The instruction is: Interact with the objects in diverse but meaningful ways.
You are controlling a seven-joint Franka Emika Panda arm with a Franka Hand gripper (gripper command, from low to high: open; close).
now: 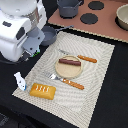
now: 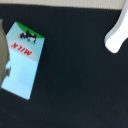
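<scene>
The white-and-light-blue carton (image 2: pixel 22 62), printed MILK with a green mark, lies flat on the black table in the wrist view. A small white object (image 2: pixel 116 34) lies a short way from it; the exterior view shows this object (image 1: pixel 20 80) at the placemat's left edge. A yellow scored bread loaf (image 1: pixel 43 90) rests on the mat's near corner. A brown sausage (image 1: pixel 69 62) lies on the tan plate (image 1: pixel 68 71). The dark grey saucepan (image 1: pixel 68 7) stands at the back. My gripper (image 1: pixel 31 49) hangs above the table's left side, its fingers visible below the arm.
An orange-handled knife (image 1: pixel 82 58) and fork (image 1: pixel 69 81) flank the plate on the striped placemat (image 1: pixel 97 82). A grey frying pan (image 1: pixel 50 34) sits beside the arm. Behind are a pink toy stove (image 1: pixel 102 20) with black burners and a bowl (image 1: pixel 123 17).
</scene>
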